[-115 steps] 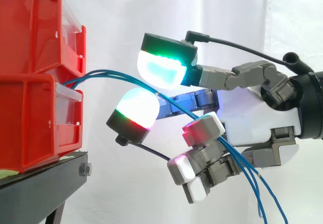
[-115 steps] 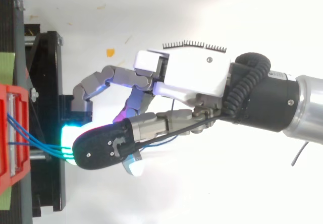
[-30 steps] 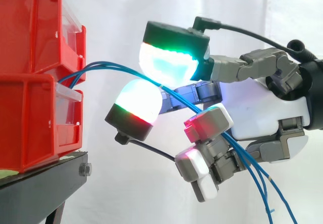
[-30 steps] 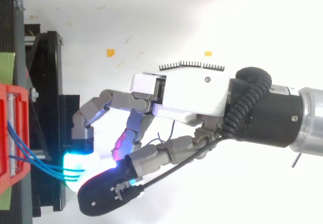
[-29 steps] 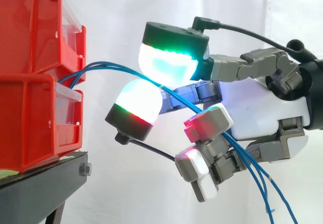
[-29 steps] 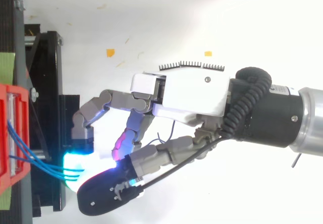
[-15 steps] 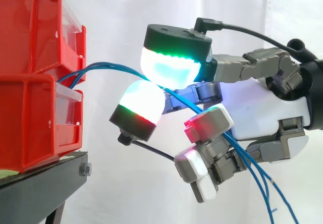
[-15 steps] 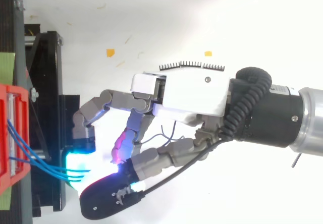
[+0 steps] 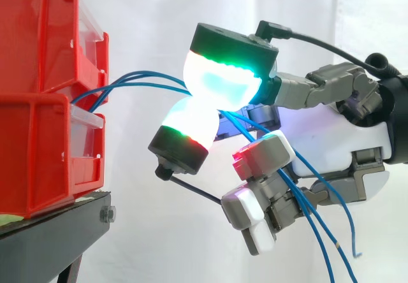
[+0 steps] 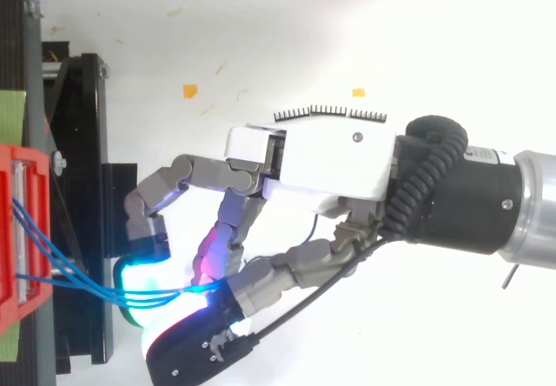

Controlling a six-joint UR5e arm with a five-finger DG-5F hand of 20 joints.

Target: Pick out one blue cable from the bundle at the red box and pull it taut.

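Note:
A bundle of blue cables (image 9: 137, 80) comes out from between the two stacked red bins (image 9: 44, 136) at the left and runs right into my hand (image 9: 325, 143). Two glowing fingertips (image 9: 223, 79) press together on the cables, one from above and one from below. Behind the pinch the cables trail down past the other curled fingers toward the lower right, and one loose end hangs free. From above, the cables (image 10: 69, 277) fan out of the red bin (image 10: 17, 238) and meet at the pinch under my hand (image 10: 321, 156). They arch slightly between bin and hand.
The bins sit on a black stand (image 9: 51, 238) whose frame (image 10: 82, 186) reaches out toward the fingertips. A white curtain hangs behind. Small orange scraps (image 10: 189, 90) lie on the white floor, and green tape (image 10: 10, 112) marks the stand.
The two glowing fingertips, apart a second ago, have closed together on the cables. The hand has shifted slightly right and up, and a loose cable end has swung out at the lower right.

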